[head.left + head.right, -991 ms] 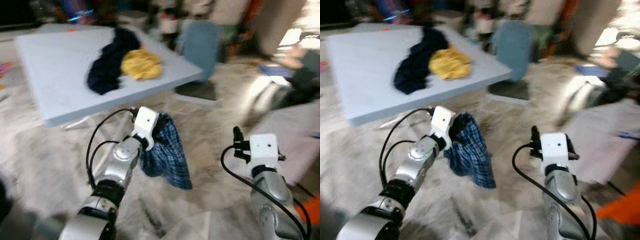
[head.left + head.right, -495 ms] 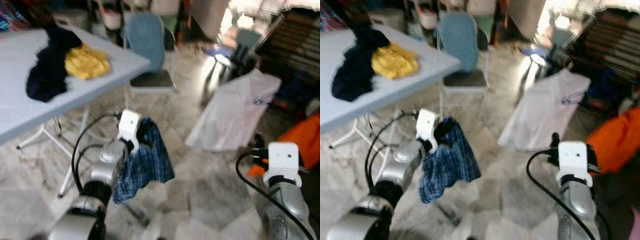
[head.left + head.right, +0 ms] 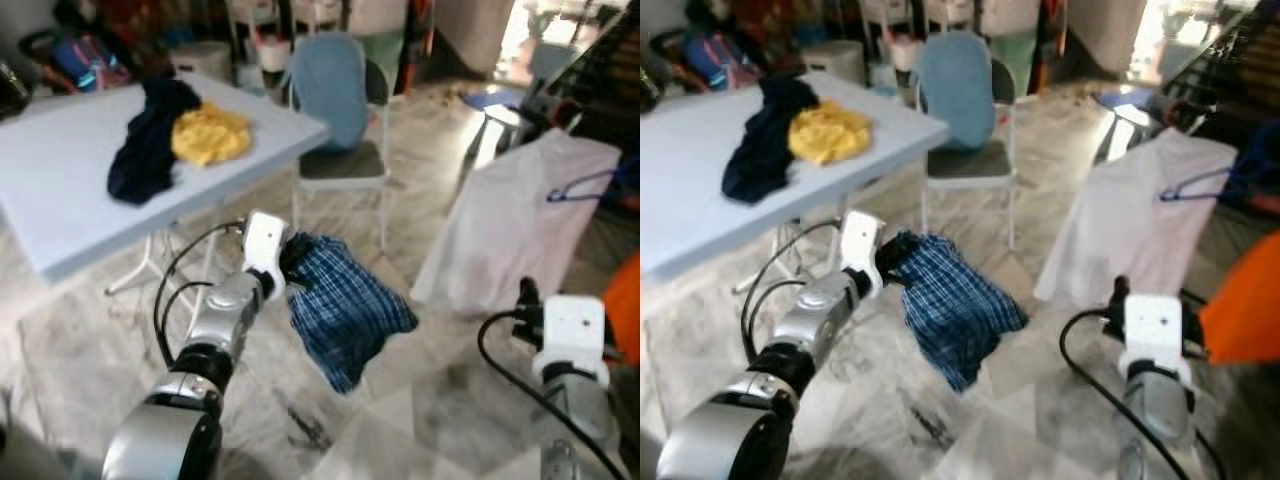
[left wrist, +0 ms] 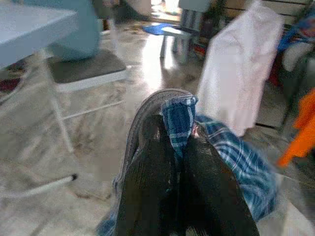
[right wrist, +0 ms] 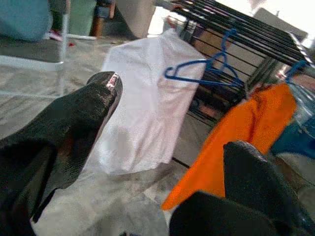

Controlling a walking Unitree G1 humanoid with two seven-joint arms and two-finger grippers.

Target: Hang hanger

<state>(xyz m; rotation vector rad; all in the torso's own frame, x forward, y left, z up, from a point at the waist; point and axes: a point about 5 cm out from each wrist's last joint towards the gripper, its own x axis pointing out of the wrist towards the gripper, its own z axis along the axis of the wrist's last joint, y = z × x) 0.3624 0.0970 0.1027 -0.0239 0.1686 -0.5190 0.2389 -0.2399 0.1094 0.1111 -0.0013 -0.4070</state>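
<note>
My left gripper (image 3: 286, 256) is shut on a blue plaid garment (image 3: 345, 305) that hangs from it above the floor. In the left wrist view the black fingers (image 4: 147, 162) pinch a fold of the plaid cloth (image 4: 178, 117) together with the garment's own grey curved band. My right gripper (image 5: 174, 115) is open with nothing between its fingers, held low at the right (image 3: 527, 296). It faces a black drying rack (image 5: 236, 29), where an empty blue hanger hangs by a white shirt (image 5: 142, 93).
A light blue table (image 3: 60, 200) at the left carries a dark garment (image 3: 145, 150) and a yellow one (image 3: 210, 135). A blue folding chair (image 3: 340, 110) stands behind it. An orange garment (image 5: 231, 132) hangs on the rack beside the white shirt. Marble floor lies between.
The whole picture has shifted as the camera turned; the rack and white shirt have come into view at the right. The plaid garment swings out to the right, still held by my left gripper.
</note>
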